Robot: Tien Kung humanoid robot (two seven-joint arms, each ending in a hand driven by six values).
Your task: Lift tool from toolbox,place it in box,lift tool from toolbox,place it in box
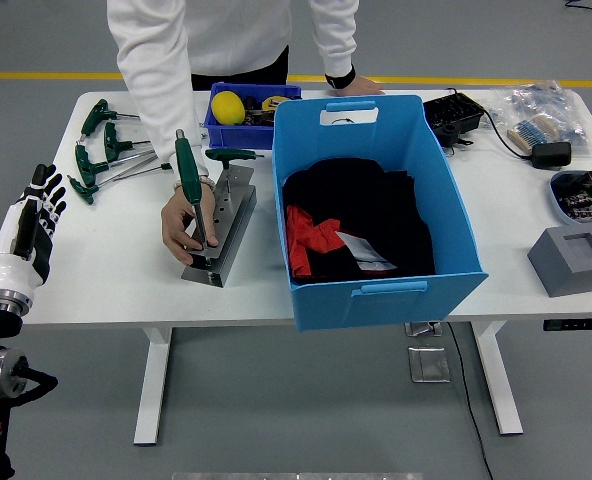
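Observation:
A grey metal tool stand (pixel 222 222) sits left of the blue box (pixel 376 282). A green-handled T-wrench (pixel 188 178) stands upright in its front end, and a second green-handled one (pixel 232 155) stands at its back end. A person's hand (pixel 184 222) rests on the stand's left side by the front wrench. Several loose green-handled wrenches (pixel 102 152) lie at the table's back left. My left hand (pixel 34 215) hovers at the table's left edge, fingers spread, holding nothing. The box holds black and red cloth (pixel 342 222).
A small blue bin (pixel 244 128) with a yellow ball (pixel 227 107) stands behind the stand. The person's other hand (pixel 348 84) leans on the table behind the box. A black device (pixel 454 117), bags (pixel 538 112), a round dish (pixel 585 193) and a grey block (pixel 574 259) fill the right side.

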